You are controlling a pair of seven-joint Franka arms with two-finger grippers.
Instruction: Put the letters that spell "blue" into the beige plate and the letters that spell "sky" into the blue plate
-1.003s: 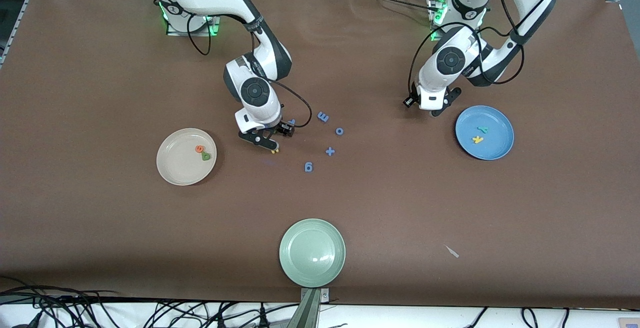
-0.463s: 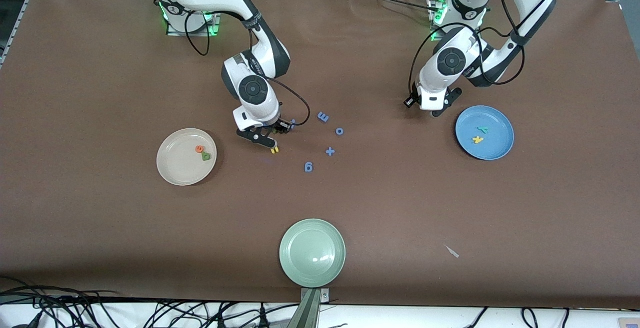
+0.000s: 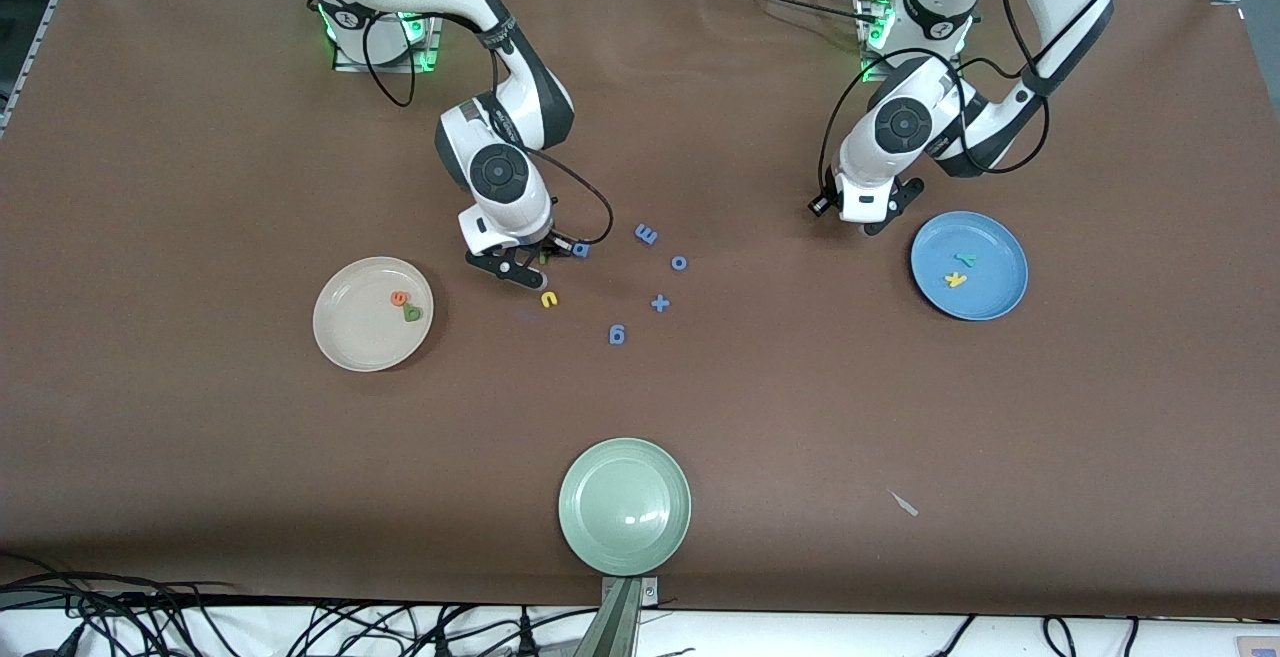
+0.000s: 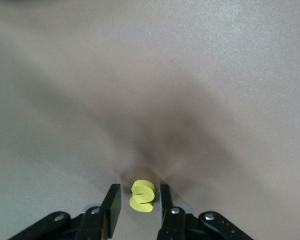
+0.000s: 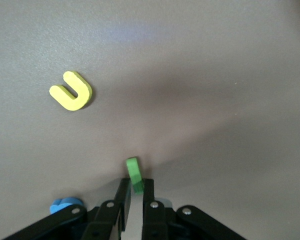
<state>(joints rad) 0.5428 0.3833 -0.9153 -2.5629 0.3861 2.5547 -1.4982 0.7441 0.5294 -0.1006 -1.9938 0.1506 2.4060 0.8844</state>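
R hand (image 5: 133,200) pinches green l (image 5: 135,175), L hand (image 4: 138,202) is at yellow s (image 4: 142,195) w/ open fingers round it: lift l straight, clear u (image 5: 71,90), drop in beige plate (image 3: 345,342).

The table (image 3: 200,137) is covered in plain brown, unpatterned. At mid-left of the front view sits a cream-beige plate (image 3: 345,337) carrying an orange letter (image 3: 399,299) and a green letter (image 3: 411,314). At right is a mid-blue plate (image 3: 990,297) with a teal letter (image 3: 965,259) and a yellow letter (image 3: 955,280). Low in the centre lies a pale green plate (image 3: 624,506). Around the middle are a yellow u (image 3: 548,300) and all-blue characters: p (image 3: 581,250), m (image 3: 646,234), o (image 3: 679,262), plus (image 3: 660,304), g (image 3: 617,335). Both arms are white with black joints and black fingers; one wrist view shows a thin green letter (image 5: 135,175), the other a yellow s (image 4: 142,195).
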